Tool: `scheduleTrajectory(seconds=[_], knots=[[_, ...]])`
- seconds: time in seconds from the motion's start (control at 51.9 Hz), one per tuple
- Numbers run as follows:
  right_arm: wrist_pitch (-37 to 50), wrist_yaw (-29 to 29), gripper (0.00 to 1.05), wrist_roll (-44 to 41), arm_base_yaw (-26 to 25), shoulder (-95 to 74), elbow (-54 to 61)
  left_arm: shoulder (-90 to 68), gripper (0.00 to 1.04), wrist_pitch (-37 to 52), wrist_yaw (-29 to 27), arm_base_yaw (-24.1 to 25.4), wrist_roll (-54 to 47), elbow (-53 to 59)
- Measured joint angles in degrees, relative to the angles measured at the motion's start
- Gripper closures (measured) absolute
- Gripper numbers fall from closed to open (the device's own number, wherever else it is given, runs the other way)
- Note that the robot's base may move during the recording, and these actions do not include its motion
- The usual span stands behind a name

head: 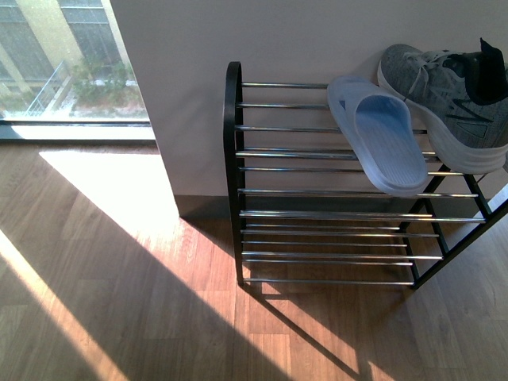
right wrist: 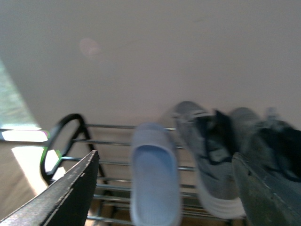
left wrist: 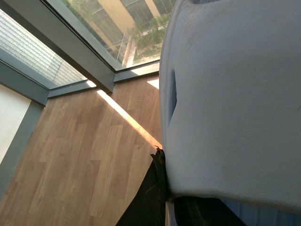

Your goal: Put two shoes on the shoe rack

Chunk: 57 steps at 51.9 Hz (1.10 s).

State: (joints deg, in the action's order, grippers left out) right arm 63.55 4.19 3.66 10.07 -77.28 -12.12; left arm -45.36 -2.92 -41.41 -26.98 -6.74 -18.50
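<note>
- Our right hand (right wrist: 164, 188) is spread wide, its two dark fingers (right wrist: 61, 193) apart and holding nothing.
- Ahead of that hand stands the shoe rack (head: 232, 167), against the wall (head: 262, 40).
- On its top rods, straight beyond the gap between the fingers, lies a pale blue slide sandal (right wrist: 154, 172).
- Just beside the sandal sits one grey sneaker (right wrist: 207, 165), and the second grey sneaker (right wrist: 268, 150) is next to it, partly behind the hand's far finger; the view is blurred.
- Our left hand (left wrist: 160, 197): we cannot tell its state; a pale blue surface (left wrist: 235, 94) fills the view, over the wooden floor (left wrist: 80, 160).
</note>
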Motion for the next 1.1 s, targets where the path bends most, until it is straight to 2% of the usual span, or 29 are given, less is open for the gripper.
scheduleTrajectory(seconds=[0.039,0.077,0.308,0.405,0.463,0.578,1.099], knots=[[0.04,3.82,0.34,-1.20,-0.50,1.90,1.46,0.00,1.03,0.00,-0.02,0.00,0.00,0.00],[-0.33,4.09,0.39,-1.66,-1.05,3.34,2.29,0.00,1.03,0.00,-0.04,0.00,0.00,0.00],[-6.67,1.90,0.81,-3.10,-3.80,14.27,7.15,0.00,1.03,0.00,0.07,0.00,0.00,0.00],[-10.73,0.59,1.03,-3.30,-4.87,20.04,8.66,0.00,1.03,0.00,0.04,0.00,-0.02,0.00],[-13.42,-2.97,1.03,-3.48,-7.50,23.47,9.51,0.00,1.03,0.00,0.07,0.00,0.00,0.00],[-17.27,-3.78,1.03,-3.48,-9.75,28.28,10.38,0.00,1.03,0.00,0.04,0.00,0.00,0.00],[-37.83,-4.22,1.03,-3.48,-9.94,51.32,11.08,0.00,1.03,0.00,0.07,0.00,-0.02,0.00]])
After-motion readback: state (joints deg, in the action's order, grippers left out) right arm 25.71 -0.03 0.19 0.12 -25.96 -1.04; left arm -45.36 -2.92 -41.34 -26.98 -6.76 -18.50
